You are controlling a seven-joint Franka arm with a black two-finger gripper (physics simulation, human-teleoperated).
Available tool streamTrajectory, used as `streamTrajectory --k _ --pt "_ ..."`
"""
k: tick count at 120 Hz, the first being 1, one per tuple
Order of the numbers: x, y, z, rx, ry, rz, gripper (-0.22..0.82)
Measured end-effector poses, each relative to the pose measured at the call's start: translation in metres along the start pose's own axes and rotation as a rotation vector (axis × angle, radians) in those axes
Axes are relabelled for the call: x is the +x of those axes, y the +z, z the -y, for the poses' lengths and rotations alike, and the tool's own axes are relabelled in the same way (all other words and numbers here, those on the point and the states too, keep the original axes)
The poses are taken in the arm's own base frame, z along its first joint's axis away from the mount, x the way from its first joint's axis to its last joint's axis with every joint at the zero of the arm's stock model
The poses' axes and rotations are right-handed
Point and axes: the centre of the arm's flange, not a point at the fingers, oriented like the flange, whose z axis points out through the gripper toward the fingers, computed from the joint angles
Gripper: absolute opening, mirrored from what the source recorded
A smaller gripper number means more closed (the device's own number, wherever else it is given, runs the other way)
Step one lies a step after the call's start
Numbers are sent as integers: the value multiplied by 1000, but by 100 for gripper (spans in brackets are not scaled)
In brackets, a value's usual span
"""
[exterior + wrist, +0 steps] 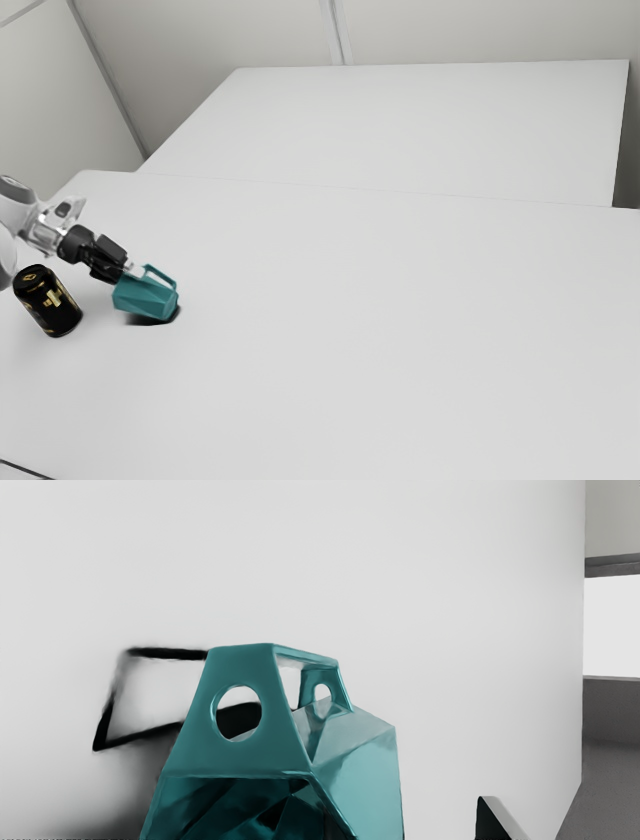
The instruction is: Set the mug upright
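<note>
Mug Tipped Over, My Open Tool at Its Handle

Part of my own grip was hidden from me. In the wrist view one fingertip poked in at the bottom edge, apart from the mug, while the place of its partner was hidden. That fingertip stood well off to one side, so I took my tool as open, with nothing clamped in it. In the exterior view the tips were small and ran together with the handle, and I could not tell whether they touched it.

The mug was on the desk's near part, toward the exterior view's left, tipped over with its handle uppermost. A dark shadow lay under it, and I could not make out how its underside met the desk. The wrist view cut the body off, its hollow inside dark and full of reflections, but it gave me the round hole through the handle's broad face and the handle's angular shadow on the desk.

The exterior view gave me a black can with gold markings, near the mug and leaning in the picture. It also gave me my arm, cropped by the frame, and a second white table behind.
</note>
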Motion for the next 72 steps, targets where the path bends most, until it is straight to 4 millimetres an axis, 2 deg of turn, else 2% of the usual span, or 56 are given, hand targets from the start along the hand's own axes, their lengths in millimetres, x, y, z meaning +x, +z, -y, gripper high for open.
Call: streamTrajectory --k 9,19,36,47,61,67,72 --pt "0 -1 -2 1 11 -1 4" --pt "0 0 -2 1 19 2 -4" --pt "-1 1 -1 5 30 2 -12" --pt "-1 -3 -11 11 47 -6 -14" --pt "-6 -15 -42 26 87 -21 -16" --pt "-4 -18 -65 45 122 -12 -16" --pt "4 -16 -93 77 164 19 -16"
